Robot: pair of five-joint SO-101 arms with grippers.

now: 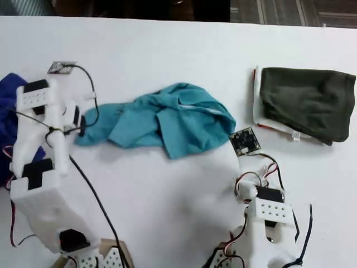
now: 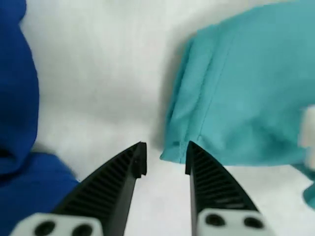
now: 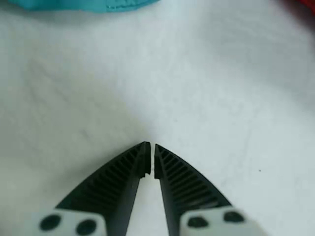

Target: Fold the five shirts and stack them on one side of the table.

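Over at one end of the table there's already a folded pile with a dark green shirt on top and white and red edges peeking out underneath, so I'd guess roughly three are done. The teal shirt is crumpled mid-table, not folded yet, and a blue shirt sits bunched at the opposite edge. The left gripper has its fingers spread and empty, right beside the teal shirt's sleeve end. The right gripper is clenched on nothing over bare table. The surface is plain white with a loose black cable. Beyond the far edge it's just a dark strip of room.
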